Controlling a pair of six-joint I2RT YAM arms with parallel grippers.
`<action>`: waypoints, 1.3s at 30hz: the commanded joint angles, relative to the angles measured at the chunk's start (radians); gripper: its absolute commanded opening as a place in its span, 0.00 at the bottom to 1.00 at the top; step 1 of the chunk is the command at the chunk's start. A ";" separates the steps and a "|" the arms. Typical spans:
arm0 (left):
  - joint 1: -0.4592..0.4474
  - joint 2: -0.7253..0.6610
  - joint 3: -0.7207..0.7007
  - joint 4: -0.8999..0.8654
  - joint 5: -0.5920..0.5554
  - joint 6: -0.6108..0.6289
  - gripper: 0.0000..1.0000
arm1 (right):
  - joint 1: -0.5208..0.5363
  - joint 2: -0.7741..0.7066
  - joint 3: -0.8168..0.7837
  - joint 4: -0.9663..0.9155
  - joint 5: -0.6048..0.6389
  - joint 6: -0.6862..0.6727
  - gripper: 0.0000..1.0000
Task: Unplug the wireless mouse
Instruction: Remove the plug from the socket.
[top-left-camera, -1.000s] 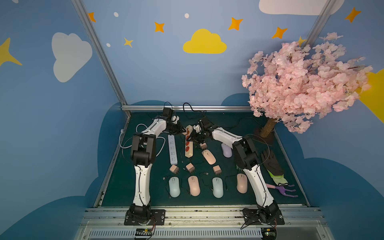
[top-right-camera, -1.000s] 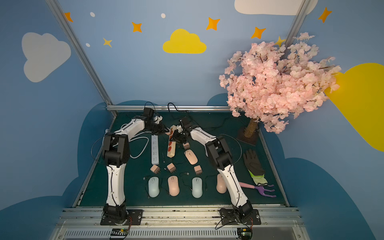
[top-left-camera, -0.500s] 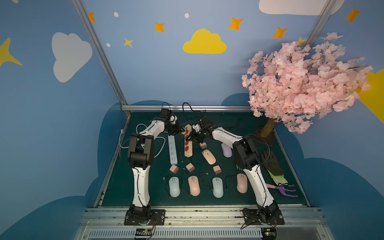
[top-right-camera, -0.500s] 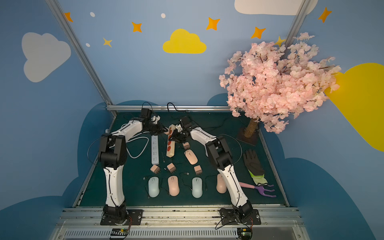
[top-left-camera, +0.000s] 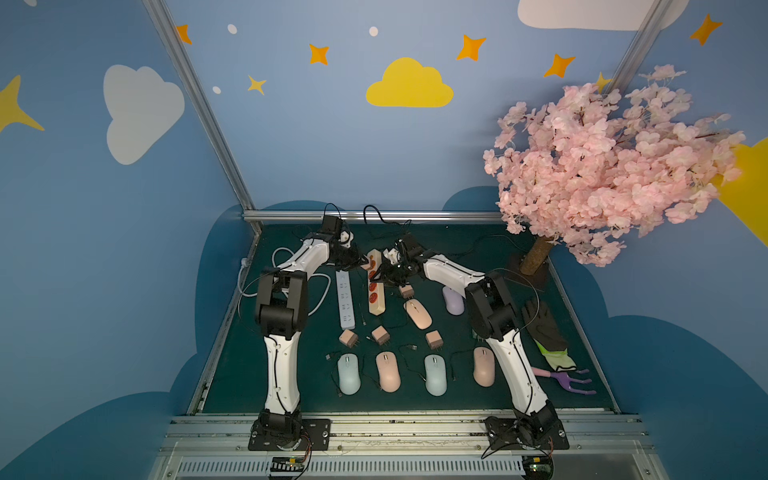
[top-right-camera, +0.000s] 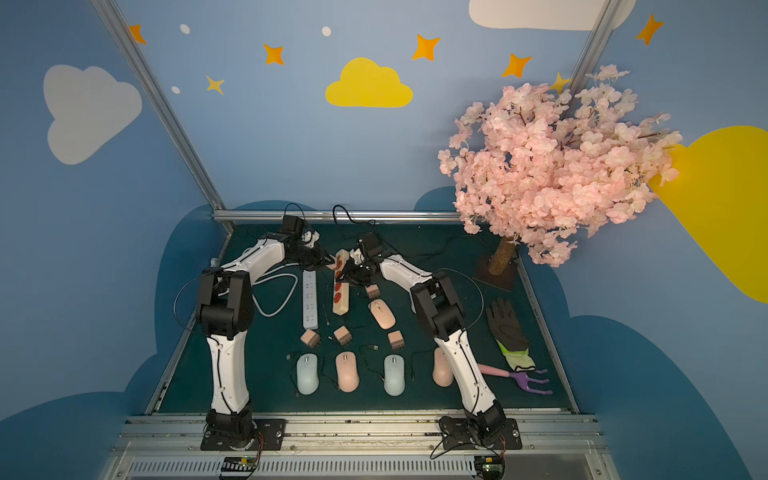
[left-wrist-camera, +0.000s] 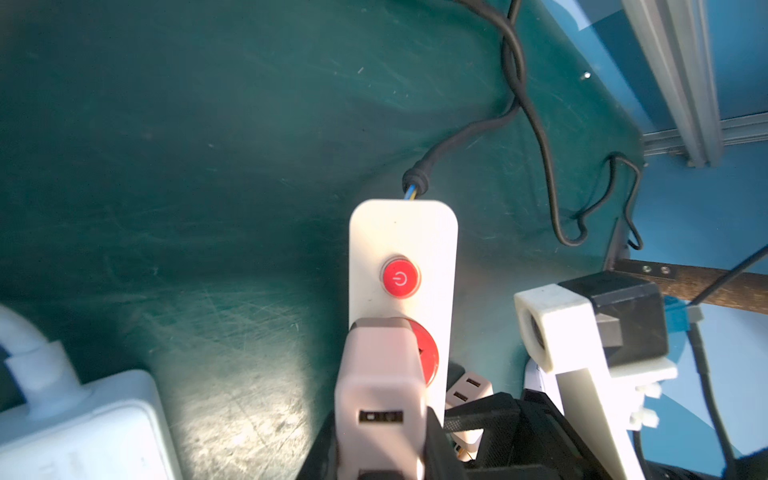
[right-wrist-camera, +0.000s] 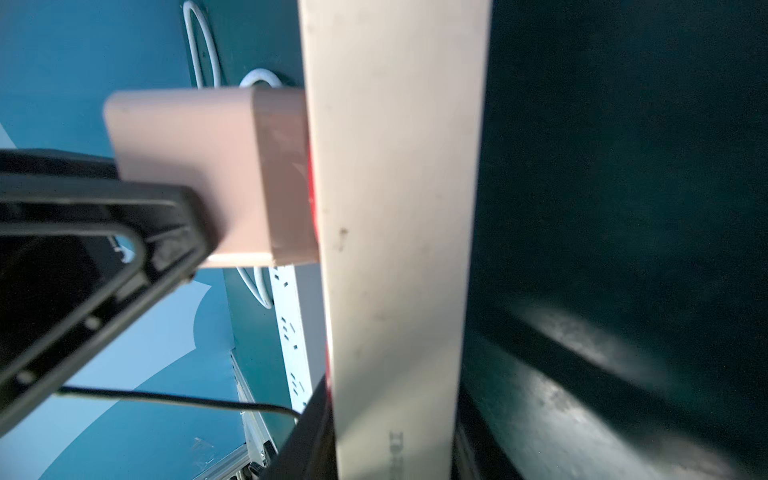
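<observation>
Pink plastic marks the spot: a square pink plastic charger block (left-wrist-camera: 380, 374) sits plugged into the first round red socket of a long beige power strip (left-wrist-camera: 403, 232), directly below its red power button (left-wrist-camera: 400, 277). In both top views, at the left of the cluster, a flat white power strip (top-left-camera: 345, 299) lies on the dark green mat (top-left-camera: 249, 374). Just right of its far end, the left gripper (top-left-camera: 360, 262) is clamped on the charger block. The left wrist view shows the block wedged between black fingers (left-wrist-camera: 320, 457) at the lower centre of the frame, its USB slot facing the camera. Next to the right comes the beige strip. The right gripper (top-left-camera: 385, 272) pinches it narrowly across its thickness, just beside the block, and in the right wrist view black fingers (right-wrist-camera: 307, 436) hug both faces at the bottom edge. Further right and lower, a pink oval wireless mouse (top-left-camera: 417, 313) lies on the mat, apart from both grippers, with a lilac mouse (top-left-camera: 453, 300) beyond it.
</observation>
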 joint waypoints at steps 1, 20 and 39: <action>-0.028 -0.093 0.062 -0.046 -0.106 0.053 0.04 | -0.018 0.015 0.009 -0.072 0.047 0.018 0.00; 0.044 -0.158 -0.070 0.098 0.023 0.012 0.04 | -0.016 0.012 0.018 -0.073 0.035 0.010 0.00; 0.064 -0.205 -0.123 0.110 -0.004 0.067 0.04 | -0.014 0.005 0.028 -0.076 0.028 -0.012 0.00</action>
